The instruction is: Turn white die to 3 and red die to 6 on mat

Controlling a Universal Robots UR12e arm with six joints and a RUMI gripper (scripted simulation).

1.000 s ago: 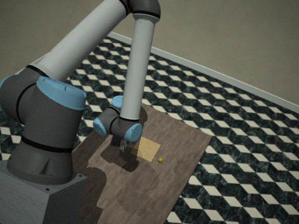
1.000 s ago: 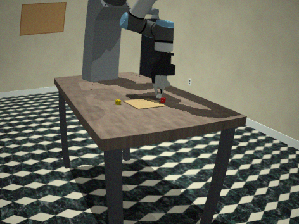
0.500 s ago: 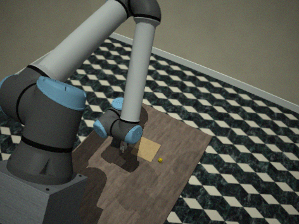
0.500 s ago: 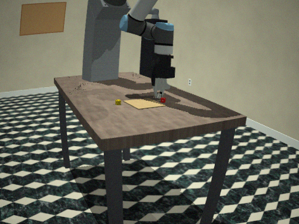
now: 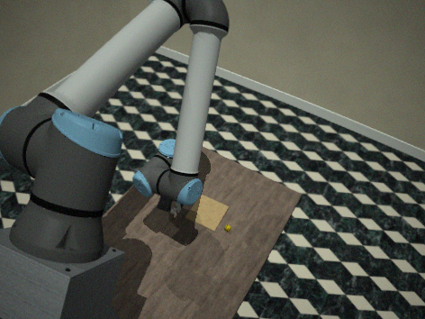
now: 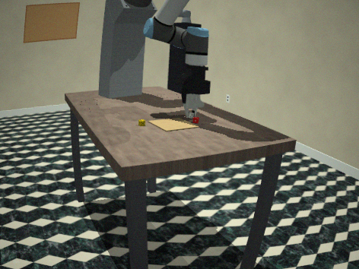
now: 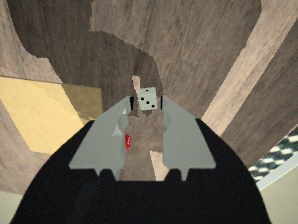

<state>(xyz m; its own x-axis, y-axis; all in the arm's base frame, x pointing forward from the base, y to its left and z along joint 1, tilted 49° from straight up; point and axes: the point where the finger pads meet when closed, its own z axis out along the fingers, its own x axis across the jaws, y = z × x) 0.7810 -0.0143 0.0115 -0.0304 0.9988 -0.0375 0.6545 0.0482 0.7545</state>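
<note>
Brown tabletop bears the tan mat, while the fingers stand slightly apart near the white die.

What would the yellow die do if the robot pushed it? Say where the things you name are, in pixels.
The yellow die (image 5: 228, 228) (image 6: 141, 122) would probably slide rather than roll, since its sides look flat. It might tip onto another side if pushed high up, because it looks about as tall as wide. It looks small, so it's probably light.

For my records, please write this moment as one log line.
gripper: partly open | white die: between fingertips, grip unclear | yellow die: off mat
</note>
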